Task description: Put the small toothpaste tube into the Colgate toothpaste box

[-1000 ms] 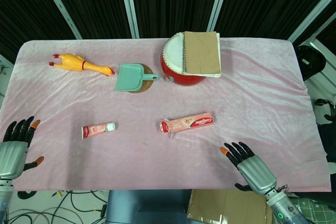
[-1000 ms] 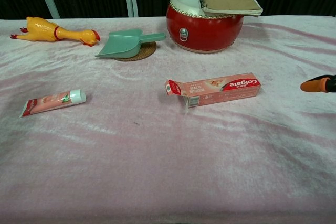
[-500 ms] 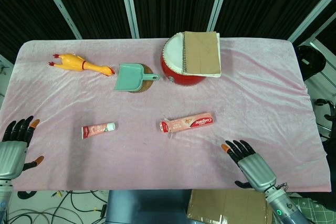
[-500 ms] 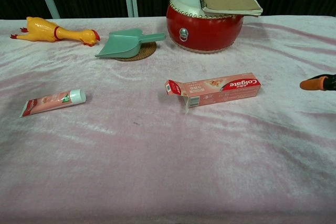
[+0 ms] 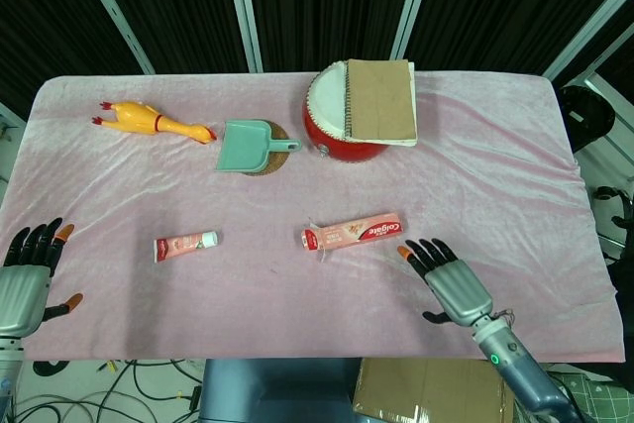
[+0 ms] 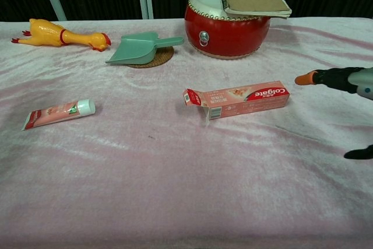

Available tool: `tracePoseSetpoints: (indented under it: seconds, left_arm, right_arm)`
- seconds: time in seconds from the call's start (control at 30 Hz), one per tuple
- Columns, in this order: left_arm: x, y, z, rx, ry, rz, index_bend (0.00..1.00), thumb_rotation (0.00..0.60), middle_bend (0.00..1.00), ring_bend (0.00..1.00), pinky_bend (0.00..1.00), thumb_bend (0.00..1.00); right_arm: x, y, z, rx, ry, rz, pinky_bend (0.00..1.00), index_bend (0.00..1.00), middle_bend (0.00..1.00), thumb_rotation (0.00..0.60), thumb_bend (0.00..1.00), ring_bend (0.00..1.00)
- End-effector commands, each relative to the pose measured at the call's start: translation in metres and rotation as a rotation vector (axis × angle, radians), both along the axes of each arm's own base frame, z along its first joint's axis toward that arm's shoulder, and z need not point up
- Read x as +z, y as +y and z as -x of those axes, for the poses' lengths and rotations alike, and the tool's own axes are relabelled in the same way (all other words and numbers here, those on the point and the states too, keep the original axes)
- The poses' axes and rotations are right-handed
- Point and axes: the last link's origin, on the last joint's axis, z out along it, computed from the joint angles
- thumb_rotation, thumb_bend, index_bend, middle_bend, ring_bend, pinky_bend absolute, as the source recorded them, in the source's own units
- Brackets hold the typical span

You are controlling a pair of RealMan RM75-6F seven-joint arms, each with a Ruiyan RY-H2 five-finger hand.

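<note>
The small toothpaste tube [image 5: 184, 245] [image 6: 58, 113] lies flat on the pink cloth, white cap to the right. The Colgate toothpaste box [image 5: 354, 233] [image 6: 239, 101] lies at mid-table, its end flap open on the left. My right hand [image 5: 448, 284] [image 6: 340, 80] hovers open just right of the box, fingers spread toward it, touching nothing. My left hand [image 5: 26, 274] stays open at the table's front left edge, well left of the tube, and appears only in the head view.
A yellow rubber chicken [image 5: 154, 121] lies at the back left. A green dustpan [image 5: 248, 145] rests on a round coaster. A red drum [image 5: 342, 126] with a notebook [image 5: 379, 100] on top stands at the back centre.
My right hand has moved forward and left, toward the right end of the Colgate box. The left hand, the tube and the box have stayed put.
</note>
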Motion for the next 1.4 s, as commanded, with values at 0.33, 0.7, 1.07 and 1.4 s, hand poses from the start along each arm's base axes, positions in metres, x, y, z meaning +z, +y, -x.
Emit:
tracePoseSetpoints:
  seconds: [0.33, 0.7, 1.07, 1.4]
  left_arm:
    - [0.002, 0.002, 0.001, 0.010, -0.016, 0.000, 0.00, 0.600, 0.00, 0.00, 0.00, 0.00]
    - [0.001, 0.005, 0.003, 0.027, -0.023, 0.011, 0.00, 0.600, 0.00, 0.00, 0.00, 0.00]
    - [0.002, 0.006, 0.004, 0.041, -0.034, 0.009, 0.00, 0.600, 0.00, 0.00, 0.00, 0.00]
    - [0.004, 0.008, 0.005, 0.046, -0.044, 0.008, 0.00, 0.600, 0.00, 0.00, 0.00, 0.00]
  right_arm:
    - [-0.036, -0.079, -0.025, -0.010, 0.024, 0.087, 0.13, 0.07, 0.10, 0.600, 0.19, 0.05]
    - [-0.056, -0.106, -0.027, -0.010, 0.077, 0.074, 0.18, 0.21, 0.24, 0.600, 0.23, 0.17]
    - [-0.078, -0.114, -0.038, 0.007, 0.079, 0.053, 0.18, 0.30, 0.23, 0.600, 0.23, 0.17]
    - [-0.090, -0.113, -0.034, -0.001, 0.083, 0.050, 0.18, 0.31, 0.24, 0.600, 0.23, 0.17]
